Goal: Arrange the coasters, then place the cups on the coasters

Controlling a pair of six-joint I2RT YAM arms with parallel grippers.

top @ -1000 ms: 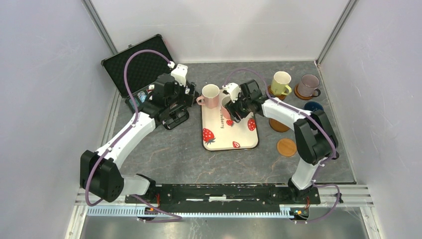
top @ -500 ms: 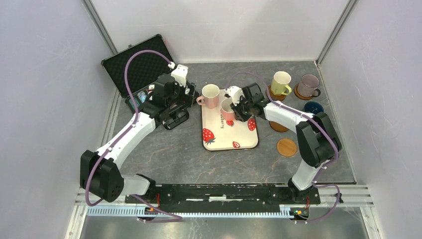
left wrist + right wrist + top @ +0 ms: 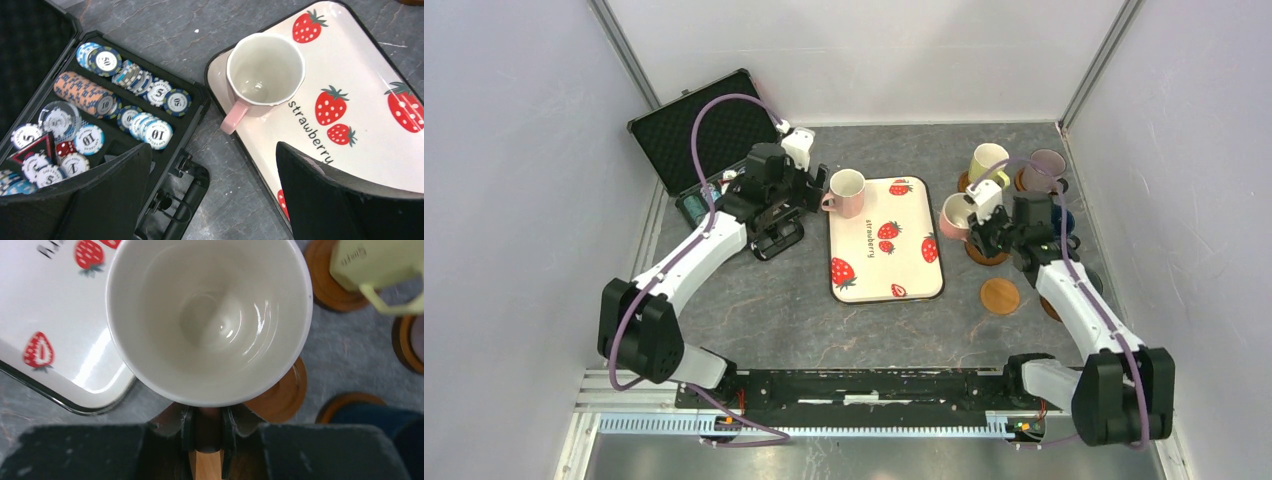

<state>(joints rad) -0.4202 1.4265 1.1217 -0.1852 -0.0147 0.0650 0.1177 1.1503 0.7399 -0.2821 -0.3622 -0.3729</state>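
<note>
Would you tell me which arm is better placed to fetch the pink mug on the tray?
Left: the left gripper, open, hangs beside that mug; the right gripper is shut on the other pink mug, over a coaster.

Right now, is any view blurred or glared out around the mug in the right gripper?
Right wrist: the held mug fills the frame, sharp, small highlights on its glaze; a glare streak on the tray; the right gripper is dark and soft. Left wrist: chips and the other mug sharp, the left gripper near the lens blurred. Top external: even light, no glare.
</note>
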